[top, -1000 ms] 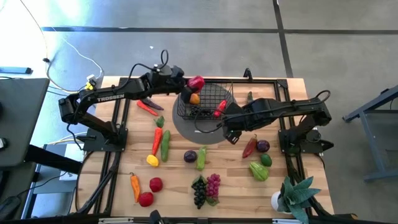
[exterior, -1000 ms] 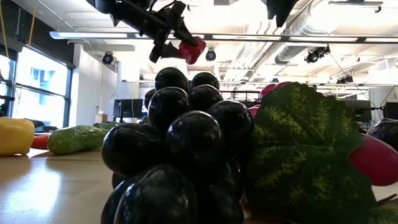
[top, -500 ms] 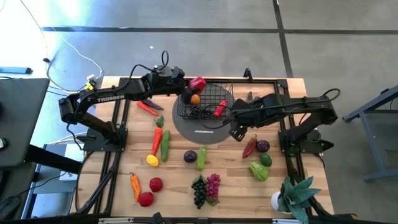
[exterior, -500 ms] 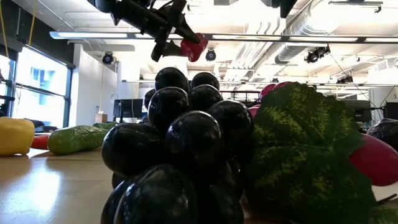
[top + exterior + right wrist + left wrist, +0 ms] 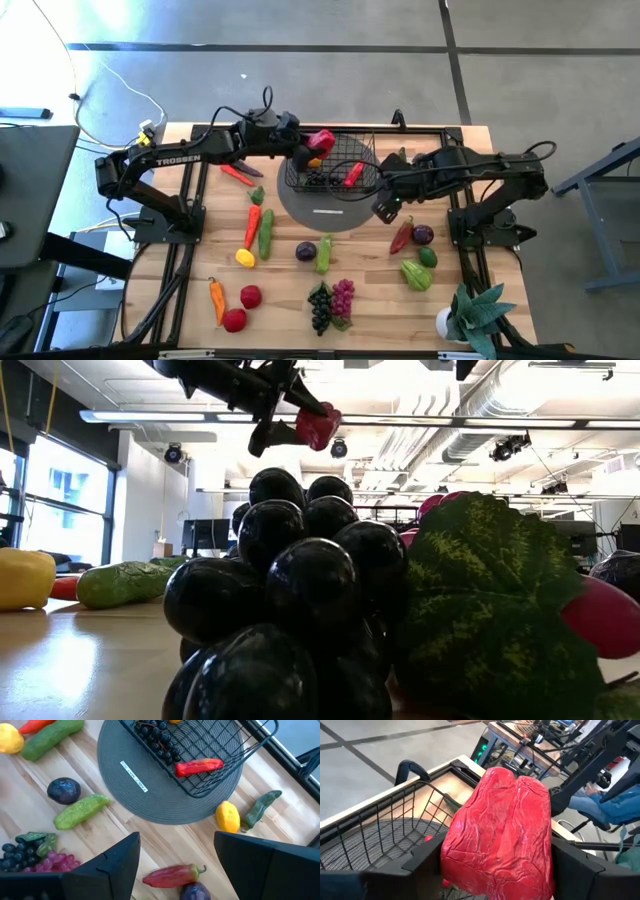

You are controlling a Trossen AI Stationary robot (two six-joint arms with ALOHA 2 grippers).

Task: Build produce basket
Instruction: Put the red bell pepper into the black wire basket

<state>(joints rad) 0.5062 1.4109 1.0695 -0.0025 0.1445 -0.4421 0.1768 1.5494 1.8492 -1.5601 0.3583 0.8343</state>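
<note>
Over the basket (image 5: 333, 165), the left gripper (image 5: 312, 148) pinches a red pepper (image 5: 322, 140) above the rim.

From above, the basket sits on a grey disc (image 5: 325, 200) with dark grapes (image 5: 318, 180) and a red chili (image 5: 353, 174) inside; the left wrist view shows what that angle hides, both fingers (image 5: 420, 860) pressed against the pepper's sides over the mesh. Right gripper (image 5: 385, 207) hovers beside the disc, jaws spread and empty, and its wrist view alone reveals a lemon (image 5: 228, 816) and green pepper (image 5: 260, 807) near the basket.
</note>
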